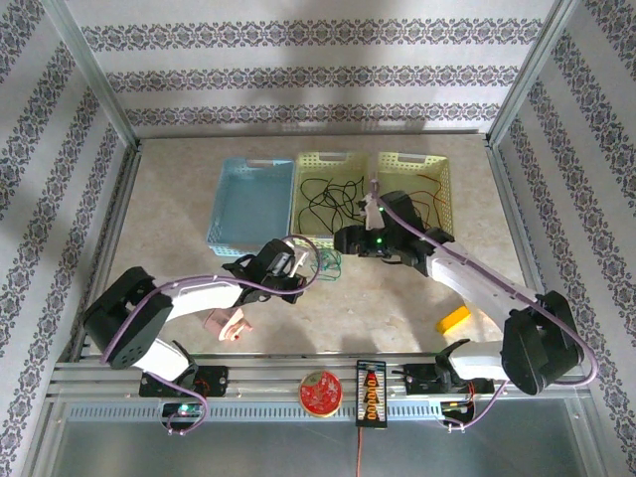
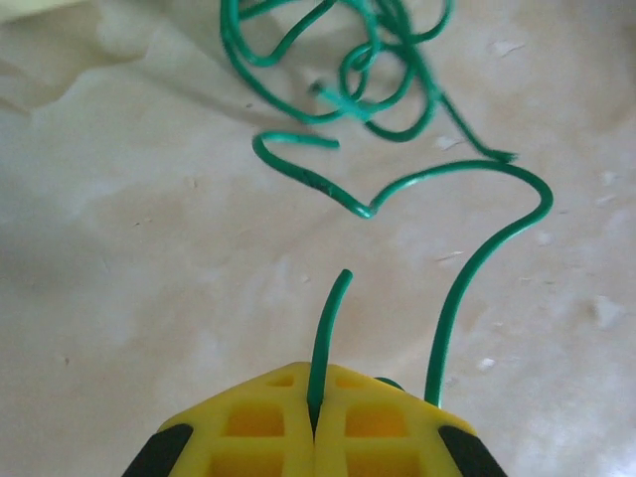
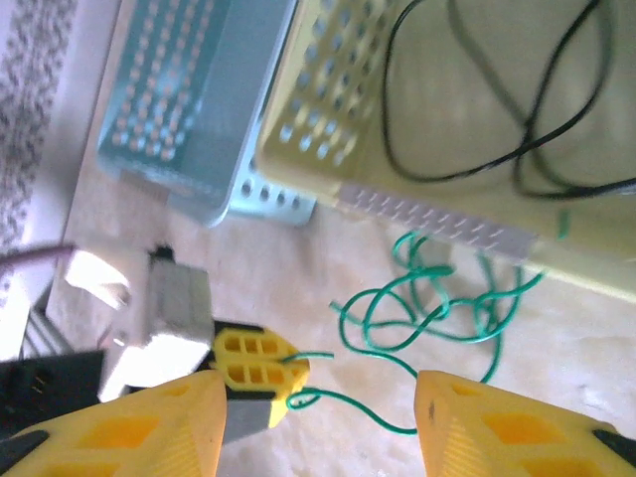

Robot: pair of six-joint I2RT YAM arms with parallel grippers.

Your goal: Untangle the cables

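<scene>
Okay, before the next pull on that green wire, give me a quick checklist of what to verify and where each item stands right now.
1. Left gripper fingers shut on the thin green wire: ok, pinched near its free end.
2. Right gripper open and holding nothing: ok.
3. Green wire untangled: not ok, looped in a clump on the table.
4. Clump clear of the yellow-green perforated plastic basket: cannot tell, it lies against the front wall.
5. Thin black wire lies inside that basket: ok.
</scene>
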